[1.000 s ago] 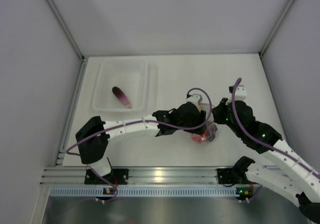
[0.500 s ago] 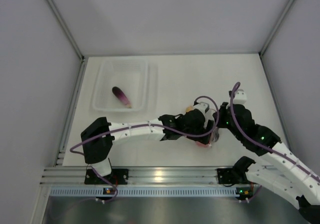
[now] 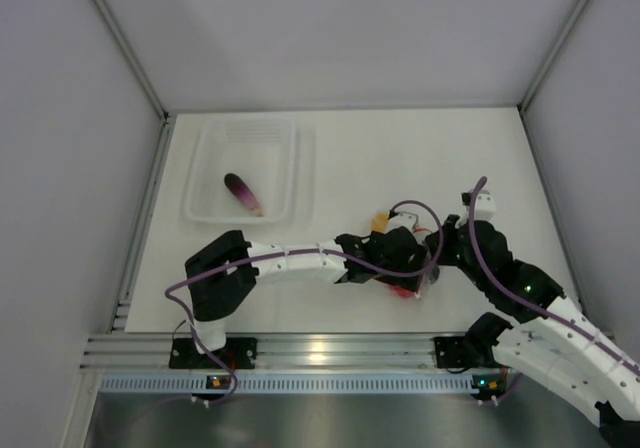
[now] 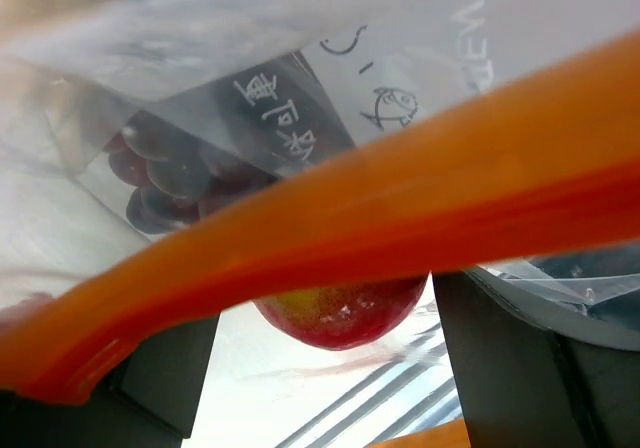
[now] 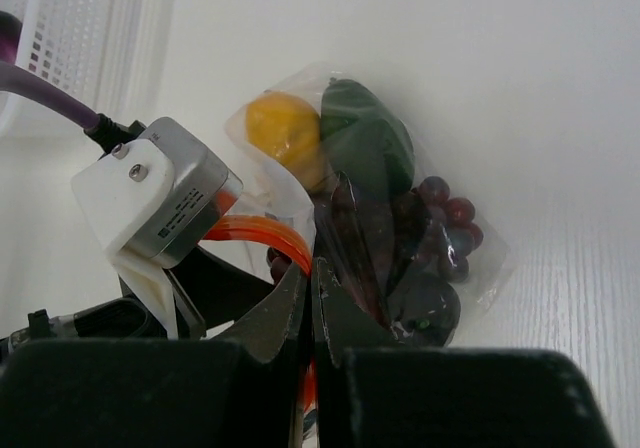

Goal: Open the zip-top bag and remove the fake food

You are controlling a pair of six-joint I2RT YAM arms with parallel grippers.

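Note:
The zip-top bag point(image 3: 414, 282) lies at the front middle of the table, between both grippers. My right gripper point(image 5: 312, 268) is shut on the bag's edge by the orange zipper strip point(image 5: 262, 232); it also shows in the top view point(image 3: 438, 257). My left gripper point(image 4: 325, 353) is open at the bag's mouth, the zipper strip point(image 4: 350, 208) crossing in front of its jaws. It also shows in the top view point(image 3: 406, 258). Inside the bag are a red tomato point(image 4: 340, 313), a yellow lemon point(image 5: 283, 128), a dark green oval point(image 5: 365, 143) and purple grapes point(image 5: 445, 223). The bag's white label point(image 4: 400, 78) faces the left wrist camera.
A rigid clear tray point(image 3: 205, 203) stands at the back left with the purple eggplant point(image 3: 243, 193) in it. Grey walls close the table on three sides. The metal rail with both arm bases point(image 3: 320, 353) runs along the near edge.
Both grippers have moved toward the near edge with the bag. The left arm has moved lower, and the lemon now shows just beyond the left gripper.

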